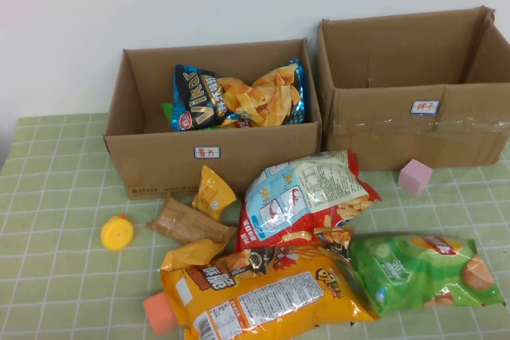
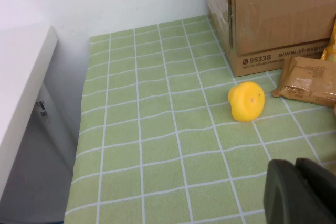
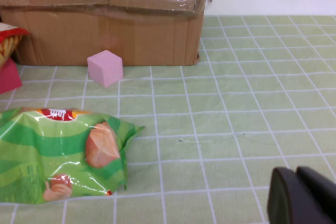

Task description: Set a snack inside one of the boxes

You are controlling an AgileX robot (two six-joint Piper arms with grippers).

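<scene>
Two boxes stood at twelve o'clock: the left box [image 1: 159,161] held a blue chip bag [image 1: 239,97], the right box [image 1: 382,129] sat open. Snack bags [image 1: 271,292] lay heaped at six o'clock. Left gripper [image 2: 302,192] hovered apart from them near a yellow toy [image 2: 246,100]; right gripper [image 3: 304,196] hovered beside the green bag [image 3: 52,153]. Neither's jaws were parted.

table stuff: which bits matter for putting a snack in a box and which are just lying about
Job:
left box
right box
green bag
orange bag
red-white bag

Lying about:
yellow toy
pink cube
left tool and right tool, high over the table
</scene>
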